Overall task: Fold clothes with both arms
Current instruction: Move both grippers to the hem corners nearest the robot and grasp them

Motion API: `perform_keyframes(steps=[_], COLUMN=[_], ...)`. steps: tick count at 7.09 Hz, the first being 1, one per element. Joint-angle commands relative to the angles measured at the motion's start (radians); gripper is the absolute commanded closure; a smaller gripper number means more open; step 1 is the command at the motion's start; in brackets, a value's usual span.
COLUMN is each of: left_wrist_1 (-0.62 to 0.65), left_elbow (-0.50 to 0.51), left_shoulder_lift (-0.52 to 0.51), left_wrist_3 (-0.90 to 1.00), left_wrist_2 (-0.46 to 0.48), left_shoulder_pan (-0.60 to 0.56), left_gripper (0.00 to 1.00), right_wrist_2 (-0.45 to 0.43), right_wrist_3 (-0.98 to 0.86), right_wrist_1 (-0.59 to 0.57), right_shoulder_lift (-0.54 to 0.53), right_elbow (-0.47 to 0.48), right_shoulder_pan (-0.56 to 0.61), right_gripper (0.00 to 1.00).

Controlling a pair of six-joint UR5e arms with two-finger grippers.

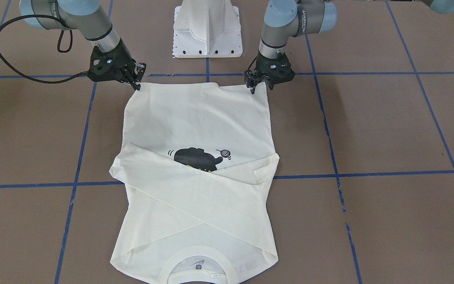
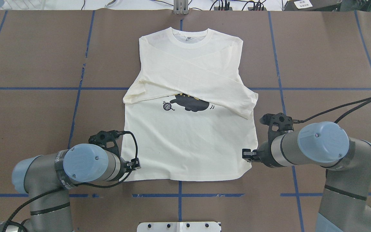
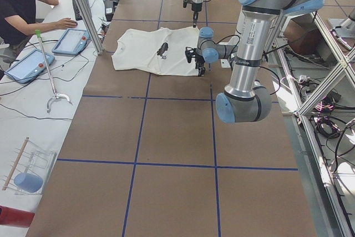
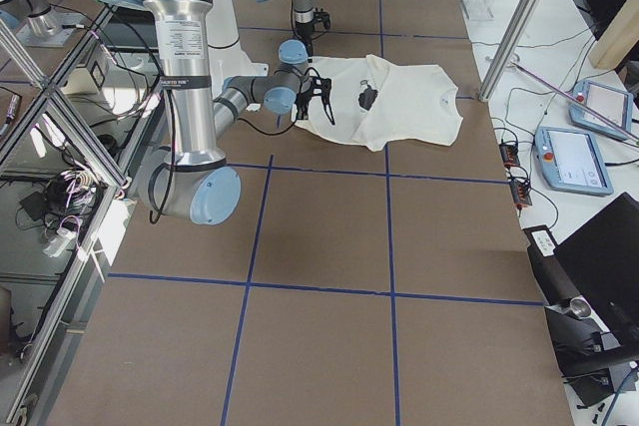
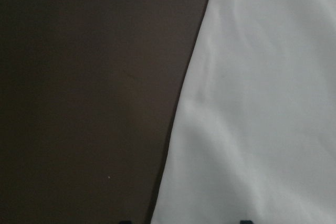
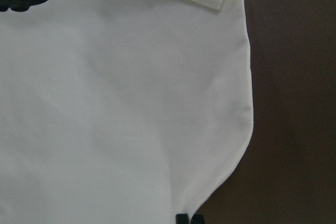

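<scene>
Brown, blue-taped worktop (image 2: 27, 129) carries the long-sleeved T-shirt (image 2: 188, 141) flat at centre, print up, sleeves crossed over the chest, hem toward the robot. Right gripper (image 1: 137, 83) has its jaws pinched together on one hem corner; left gripper (image 1: 253, 87) has its jaws spread astride the opposite edge. Judged step: hem pickup, so the left must clamp next, then both lift evenly toward the collar.

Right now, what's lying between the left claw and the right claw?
Only the T-shirt: its hem and plain lower body span the gap from the left claw to the right claw, one near each bottom corner. The overhead view shows it clearly.
</scene>
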Motion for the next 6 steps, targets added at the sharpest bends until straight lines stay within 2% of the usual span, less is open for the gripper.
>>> perform_keyframes(steps=[1,4,6], left_wrist_1=[0.012,0.024,0.025], left_elbow=[0.002,-0.006,-0.004], left_shoulder_lift=[0.000,-0.001,0.000], left_wrist_3=[0.001,0.001,0.001], left_wrist_2=[-0.001,-0.004,-0.004], left_shoulder_pan=[0.015,0.016,0.016], left_gripper=[0.28,0.40,0.61], right_wrist_2=[-0.001,-0.001,-0.001], right_wrist_3=[0.000,0.000,-0.002], right_wrist_1=[0.000,0.000,0.000], right_shoulder_lift=[0.003,0.003,0.001], right_elbow=[-0.001,-0.006,-0.006], right_shoulder_pan=[0.005,0.007,0.008], right_gripper=[1.00,1.00,1.00])
